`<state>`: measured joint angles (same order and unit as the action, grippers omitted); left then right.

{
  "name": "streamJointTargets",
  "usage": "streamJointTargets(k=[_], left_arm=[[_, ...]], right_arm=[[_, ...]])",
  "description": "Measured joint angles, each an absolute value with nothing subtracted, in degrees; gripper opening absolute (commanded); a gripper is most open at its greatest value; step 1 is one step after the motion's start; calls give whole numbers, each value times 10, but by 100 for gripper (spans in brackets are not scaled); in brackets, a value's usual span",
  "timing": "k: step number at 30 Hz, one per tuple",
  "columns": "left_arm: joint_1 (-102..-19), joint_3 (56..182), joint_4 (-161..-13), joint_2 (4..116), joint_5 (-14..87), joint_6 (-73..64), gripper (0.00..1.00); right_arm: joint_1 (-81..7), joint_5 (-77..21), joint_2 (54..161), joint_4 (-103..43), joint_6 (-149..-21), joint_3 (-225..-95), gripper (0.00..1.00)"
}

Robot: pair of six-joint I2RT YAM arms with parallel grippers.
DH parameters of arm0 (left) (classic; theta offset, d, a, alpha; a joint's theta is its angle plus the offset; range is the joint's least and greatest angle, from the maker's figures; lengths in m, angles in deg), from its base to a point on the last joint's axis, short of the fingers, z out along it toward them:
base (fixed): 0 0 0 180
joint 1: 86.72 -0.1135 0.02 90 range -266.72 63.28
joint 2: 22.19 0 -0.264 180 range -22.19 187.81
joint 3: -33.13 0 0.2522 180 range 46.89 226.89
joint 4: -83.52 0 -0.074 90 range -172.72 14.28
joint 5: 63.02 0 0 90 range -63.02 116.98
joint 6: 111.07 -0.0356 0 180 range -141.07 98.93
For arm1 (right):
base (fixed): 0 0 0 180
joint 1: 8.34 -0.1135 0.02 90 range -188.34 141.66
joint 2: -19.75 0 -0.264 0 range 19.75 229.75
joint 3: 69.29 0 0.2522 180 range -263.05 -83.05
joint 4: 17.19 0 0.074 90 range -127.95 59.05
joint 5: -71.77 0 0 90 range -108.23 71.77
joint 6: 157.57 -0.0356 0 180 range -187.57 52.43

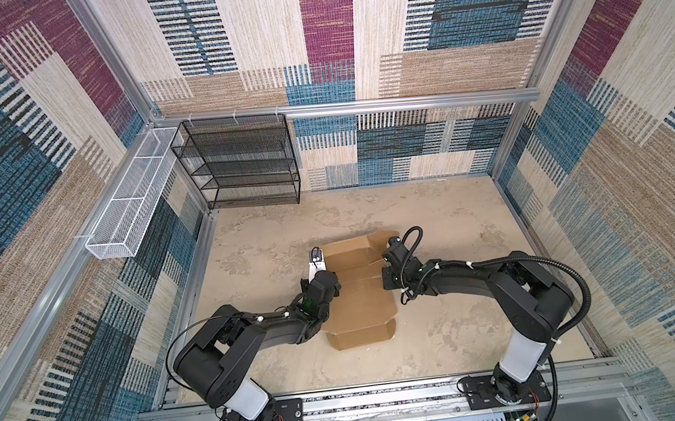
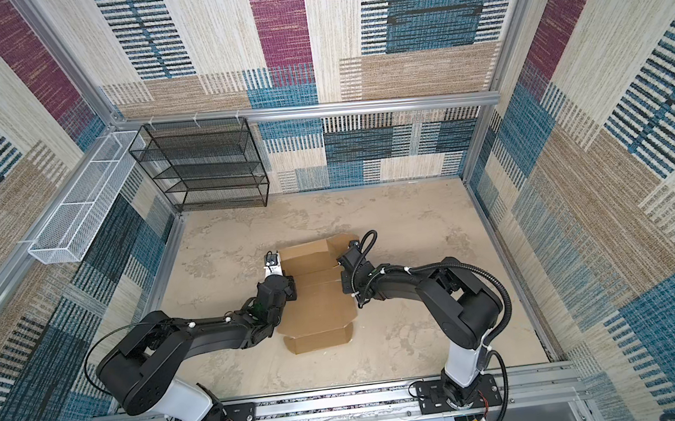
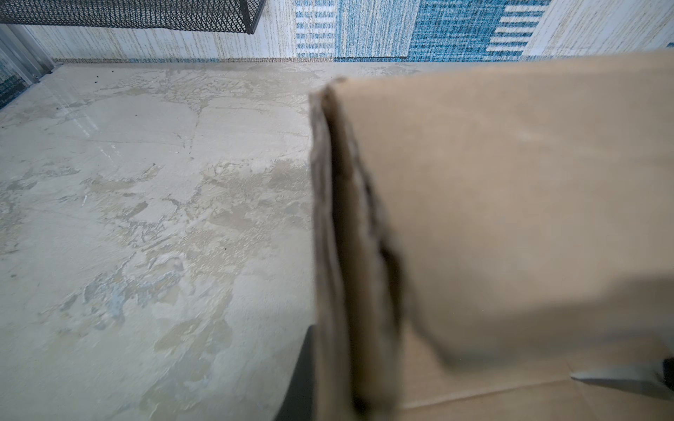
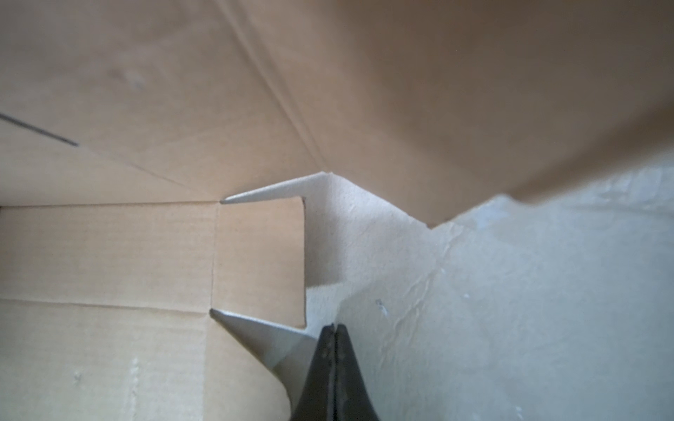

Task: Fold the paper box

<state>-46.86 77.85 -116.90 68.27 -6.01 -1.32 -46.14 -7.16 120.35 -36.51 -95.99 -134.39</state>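
Top views show the paper box (image 1: 360,297) half formed on the desk (image 1: 445,218), its far panel tipped up between the arms; the black mesh rack (image 1: 240,161) and white wire basket (image 1: 127,205) stand well clear. Left wrist view: the left end effector (image 3: 304,371) looks pinched on a doubled side wall. Right wrist view: the right end effector (image 4: 333,330), tips together and empty, sits beside a notched tab; that side likely needs raising next.

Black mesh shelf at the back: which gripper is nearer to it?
Left. The left gripper is left of the box, on the same side as the shelf; the right gripper is right of the box, farther away.
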Motion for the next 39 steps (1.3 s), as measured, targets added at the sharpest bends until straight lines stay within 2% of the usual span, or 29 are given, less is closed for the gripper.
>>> streamJointTargets(k=[17, 28, 33, 39], left_arm=[[-469, 787, -1177, 697, -59, -13, 0], [-469, 794, -1167, 697, -58, -1, 0], [-469, 794, -1165, 696, -59, 3, 0], [-469, 790, -1161, 691, -58, 11, 0]], right_arm=[[-467, -108, 1197, -272, -943, -1345, 4], [-490, -133, 1217, -268, -939, -1367, 4], [-490, -129, 1166, -282, -939, -1363, 9], [-491, -97, 1079, -327, -935, -1334, 23]])
